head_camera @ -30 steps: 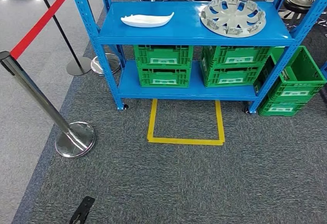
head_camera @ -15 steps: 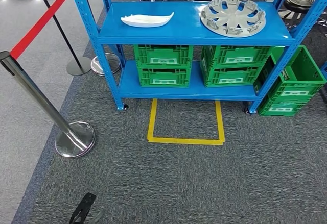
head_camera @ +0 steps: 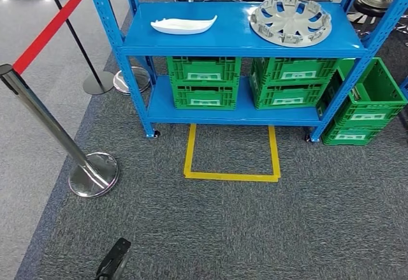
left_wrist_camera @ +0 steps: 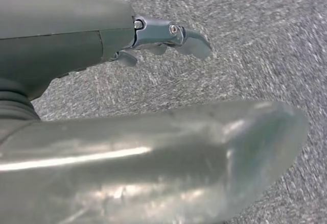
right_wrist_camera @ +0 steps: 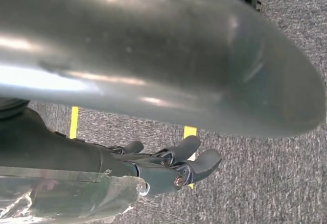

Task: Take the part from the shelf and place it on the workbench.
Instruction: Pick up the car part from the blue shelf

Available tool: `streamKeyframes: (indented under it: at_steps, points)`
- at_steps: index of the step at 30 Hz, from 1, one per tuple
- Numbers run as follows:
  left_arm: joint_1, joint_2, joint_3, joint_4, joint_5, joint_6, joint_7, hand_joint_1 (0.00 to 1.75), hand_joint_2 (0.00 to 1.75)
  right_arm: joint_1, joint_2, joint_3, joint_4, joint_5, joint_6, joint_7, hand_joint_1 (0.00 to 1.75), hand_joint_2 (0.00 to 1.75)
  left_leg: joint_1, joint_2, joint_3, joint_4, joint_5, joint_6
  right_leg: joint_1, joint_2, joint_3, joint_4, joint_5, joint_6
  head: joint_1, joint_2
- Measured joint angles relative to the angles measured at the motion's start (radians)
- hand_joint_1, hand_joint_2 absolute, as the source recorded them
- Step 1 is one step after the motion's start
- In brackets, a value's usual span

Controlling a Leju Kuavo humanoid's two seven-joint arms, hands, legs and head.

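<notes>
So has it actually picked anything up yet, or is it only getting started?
Only starting. Nothing looks done: the white part and the grey wheel cover both lie on the blue shelf, untouched. The left hand is low over the carpet and the right hand hangs with fingers apart; both hold nothing. Approaching, grasping and carrying to the workbench remain.

One blue shelf unit (head_camera: 231, 37) is seen, with two parts counted on top: one white part (head_camera: 183, 25) and one grey wheel cover (head_camera: 291, 20). Three stacks of green crates (head_camera: 204, 82) and three barrier posts (head_camera: 43, 117) are counted.
</notes>
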Motion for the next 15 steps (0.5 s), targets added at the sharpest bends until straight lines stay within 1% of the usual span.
streamKeyframes:
  at_steps: [9,15]
  points:
    - [-0.018,-0.014,0.063,0.013,-0.113,-0.009,-0.018,0.0,0.0,-0.017,0.013,-0.076,0.013,0.097,0.0,-0.016,0.0,0.0,0.0,0.0,0.0,0.0,0.0,0.0,0.0,0.0,0.0,0.0,0.0,0.0,0.0,0.0]
    - [-0.024,-0.015,0.077,0.018,-0.126,-0.012,-0.015,0.0,0.0,-0.024,0.016,-0.095,0.019,0.111,-0.001,-0.02,0.0,0.0,-0.002,0.0,-0.001,0.003,-0.001,0.001,-0.002,0.0,0.0,-0.001,0.001,0.002,0.0,0.0]
